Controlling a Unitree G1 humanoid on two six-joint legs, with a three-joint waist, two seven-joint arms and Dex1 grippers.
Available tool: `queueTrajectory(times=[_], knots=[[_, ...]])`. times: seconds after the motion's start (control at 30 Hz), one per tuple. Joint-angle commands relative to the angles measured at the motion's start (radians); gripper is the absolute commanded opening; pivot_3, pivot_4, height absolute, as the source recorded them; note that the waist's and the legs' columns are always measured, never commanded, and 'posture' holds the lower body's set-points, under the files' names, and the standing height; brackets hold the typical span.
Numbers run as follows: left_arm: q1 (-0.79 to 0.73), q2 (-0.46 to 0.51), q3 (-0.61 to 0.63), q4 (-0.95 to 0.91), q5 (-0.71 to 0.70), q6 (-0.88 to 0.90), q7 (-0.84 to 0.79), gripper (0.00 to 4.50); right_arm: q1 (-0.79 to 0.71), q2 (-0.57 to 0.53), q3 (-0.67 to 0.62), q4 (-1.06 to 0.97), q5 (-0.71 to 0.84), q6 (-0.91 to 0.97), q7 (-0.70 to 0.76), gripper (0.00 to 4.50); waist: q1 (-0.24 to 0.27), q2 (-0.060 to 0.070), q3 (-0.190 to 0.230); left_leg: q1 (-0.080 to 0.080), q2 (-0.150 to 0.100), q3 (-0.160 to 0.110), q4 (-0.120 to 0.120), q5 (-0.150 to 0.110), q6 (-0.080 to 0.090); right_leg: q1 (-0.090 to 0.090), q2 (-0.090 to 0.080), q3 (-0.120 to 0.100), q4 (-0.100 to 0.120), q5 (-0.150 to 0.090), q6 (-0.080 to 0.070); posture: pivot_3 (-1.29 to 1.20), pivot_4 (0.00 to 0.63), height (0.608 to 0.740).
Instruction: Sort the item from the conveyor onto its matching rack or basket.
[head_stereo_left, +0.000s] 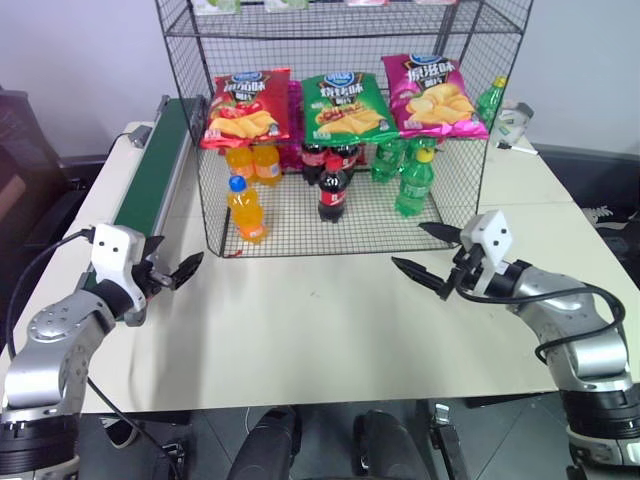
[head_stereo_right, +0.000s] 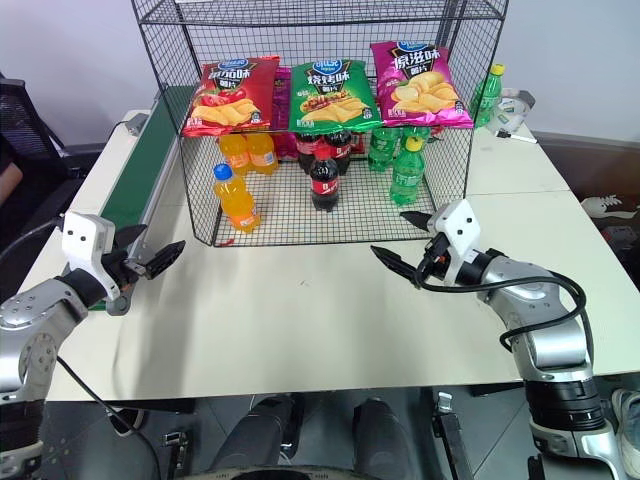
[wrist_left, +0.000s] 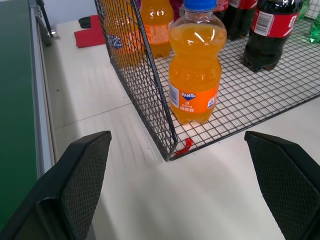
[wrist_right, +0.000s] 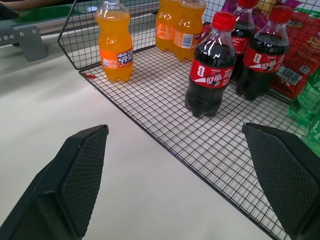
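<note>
The item, an orange soda bottle (head_stereo_left: 246, 210) with a blue cap, stands upright on the rack's grid floor (head_stereo_left: 290, 236), just inside the front left corner. The left wrist view shows it close ahead (wrist_left: 195, 65); in the right wrist view it stands far off to the side (wrist_right: 115, 42). The green conveyor (head_stereo_left: 155, 165) runs along the table's left side with nothing on its belt. My left gripper (head_stereo_left: 176, 255) hovers open and empty beside the conveyor's near end, short of that corner. My right gripper (head_stereo_left: 407, 245) is open and empty before the rack's front right.
Two more orange bottles (head_stereo_left: 252, 160) stand at the back of the rack, cola bottles (head_stereo_left: 333, 190) in the middle, green bottles (head_stereo_left: 415, 185) on the right. Red, green and pink chip bags (head_stereo_left: 345, 105) hang above. Another green bottle (head_stereo_left: 490, 100) stands outside, right of the rack.
</note>
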Motion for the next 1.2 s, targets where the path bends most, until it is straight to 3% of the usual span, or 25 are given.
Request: queueTrajectory(times=[0.03, 1.2], knots=[[0.000, 0.010, 0.027, -0.032, 0.007, -0.021, 0.004, 4.47, -0.016, 0.006, -0.001, -0.039, 0.013, -0.013, -0.002, 4.50, 0.000, 0.000, 0.000, 0.000, 0.000, 0.000, 0.000, 0.000, 0.000, 0.000, 0.000, 0.000, 0.000, 0.000, 0.000, 0.00, 0.150, 0.740], [0.006, -0.005, 0.045, -0.032, -0.005, 0.015, 0.065, 4.47, -0.038, 0.044, 0.042, -0.027, 0.003, -0.021, -0.028, 4.50, 0.000, 0.000, 0.000, 0.000, 0.000, 0.000, -0.001, 0.000, 0.000, 0.000, 0.000, 0.000, -0.001, 0.000, 0.000, 0.00, 0.150, 0.740]])
